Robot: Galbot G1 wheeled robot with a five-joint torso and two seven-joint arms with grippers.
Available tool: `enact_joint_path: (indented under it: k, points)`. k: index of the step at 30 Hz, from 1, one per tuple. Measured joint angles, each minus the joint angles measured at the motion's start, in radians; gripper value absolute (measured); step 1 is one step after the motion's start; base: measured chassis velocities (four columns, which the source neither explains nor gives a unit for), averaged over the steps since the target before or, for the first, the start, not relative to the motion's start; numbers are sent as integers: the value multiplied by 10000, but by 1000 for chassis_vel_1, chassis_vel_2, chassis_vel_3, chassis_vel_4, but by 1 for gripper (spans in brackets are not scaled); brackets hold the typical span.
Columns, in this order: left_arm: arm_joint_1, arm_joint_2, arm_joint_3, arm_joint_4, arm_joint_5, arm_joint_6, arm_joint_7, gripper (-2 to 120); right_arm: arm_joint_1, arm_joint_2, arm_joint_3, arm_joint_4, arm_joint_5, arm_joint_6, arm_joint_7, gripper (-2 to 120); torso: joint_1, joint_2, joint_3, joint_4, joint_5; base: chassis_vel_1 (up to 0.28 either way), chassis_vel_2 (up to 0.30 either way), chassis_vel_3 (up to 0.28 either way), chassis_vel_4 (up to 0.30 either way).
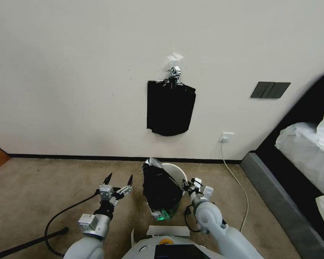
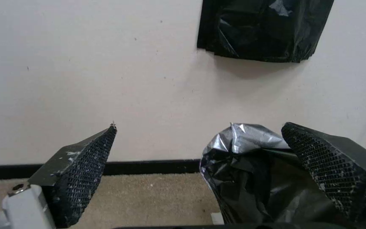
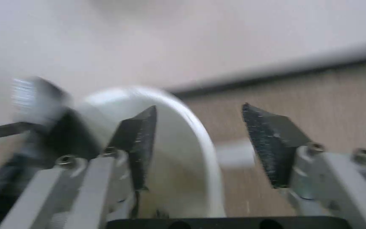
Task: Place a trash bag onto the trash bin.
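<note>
Trash bag (image 1: 161, 190) is lying draped over the L side of trash bin (image 1: 177, 172), between both hands. L hand (image 1: 118, 178) is gaping wide, holding nothing; R hand (image 1: 188, 184) also spread, straddling the rim. Risk: unheld bag is slipping off, or R hand is tipping the bin

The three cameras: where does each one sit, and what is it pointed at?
Head view: high on the robot, looking down at bin, bag, wall; both arms show.
Left wrist view: behind the open left gripper, facing the bag and wall.
Right wrist view: behind the open right gripper, at the bin.
All share the wall and carpet.
</note>
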State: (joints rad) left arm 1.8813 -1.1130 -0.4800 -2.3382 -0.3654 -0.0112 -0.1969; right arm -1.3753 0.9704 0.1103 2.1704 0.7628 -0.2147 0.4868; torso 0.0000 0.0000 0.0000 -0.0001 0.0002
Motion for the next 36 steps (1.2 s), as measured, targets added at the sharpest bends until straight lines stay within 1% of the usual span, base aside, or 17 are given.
enact_joint_path:
  k: [1,2,3,4,8,11,14,18,19,23,25,26,28,30,32,34,36]
  points:
    - [0,0,0,0,0,0,0,100,0,0,0,0,0,0,0,63,0,0,0,0,0,0,0,0,0]
    - [-20,21,30,-12,-13,57,-34,100,-30,-209,21,121,-186,26,-428,66,0,0,0,-1,-2,0,0,0,0]
    - [-79,91,163,-65,-82,234,-126,100,-57,-827,39,425,-450,-15,-1779,72,0,0,0,0,-2,0,0,0,0]
    - [-112,135,249,-103,-139,343,-183,100,-22,-1168,4,534,-504,-156,-2465,76,0,0,0,1,-3,0,0,0,0]
    - [-224,285,492,-168,-341,629,-325,100,573,-1927,-506,493,-543,-733,-3808,91,0,0,0,0,-1,0,0,0,0]
    - [-351,365,643,-127,-360,750,-390,100,1379,-2113,-1127,99,-402,-1066,-4032,98,0,0,0,2,-1,0,0,0,0]
    - [-450,412,785,-77,-368,835,-435,100,2120,-2122,-1662,-366,-339,-1167,-4024,100,0,0,1,4,-2,0,0,0,0]
    - [-675,457,1133,18,-368,1082,-602,100,3229,-2101,-2607,-1104,-201,-1396,-3906,86,-1,0,0,2,-1,0,0,0,0]
    - [-675,457,1133,18,-368,1082,-602,100,3229,-2101,-2607,-1104,-201,-1396,-3906,86,-1,0,0,2,-1,0,0,0,0]
    - [-1189,485,1611,241,-355,1484,-982,100,3902,-2082,-3329,-1669,-369,-1567,-3761,66,0,0,1,2,-2,0,0,0,0]
    - [-1220,490,1635,254,-355,1501,-1001,100,3923,-2081,-3347,-1694,-388,-1569,-3754,66,0,0,1,2,-1,0,0,0,0]
    - [-1616,539,1922,394,-393,1748,-1285,100,4092,-2083,-3482,-1867,-464,-1669,-3663,56,0,0,1,1,-3,0,0,0,0]
    - [-1802,561,2065,465,-449,1879,-1420,100,4142,-2108,-3532,-1920,-465,-1712,-3622,53,0,0,1,1,-2,0,0,0,0]
    - [-2299,604,2416,689,-607,2297,-1769,100,4222,-2187,-3635,-2011,-448,-1751,-3577,41,0,-1,1,0,-3,0,0,0,0]
    - [-2525,615,2554,802,-670,2481,-1961,100,4250,-2200,-3672,-2027,-416,-1752,-3565,37,0,0,1,-1,-2,0,0,0,0]
    - [-3062,609,2889,1082,-1051,3080,-2516,100,4343,-2200,-3756,-2053,-348,-1755,-3544,28,0,0,1,2,-3,0,0,0,0]
    - [-3245,602,2971,1148,-1235,3261,-2693,100,4384,-2196,-3787,-2066,-322,-1755,-3536,25,1,-1,1,2,-4,0,0,0,0]
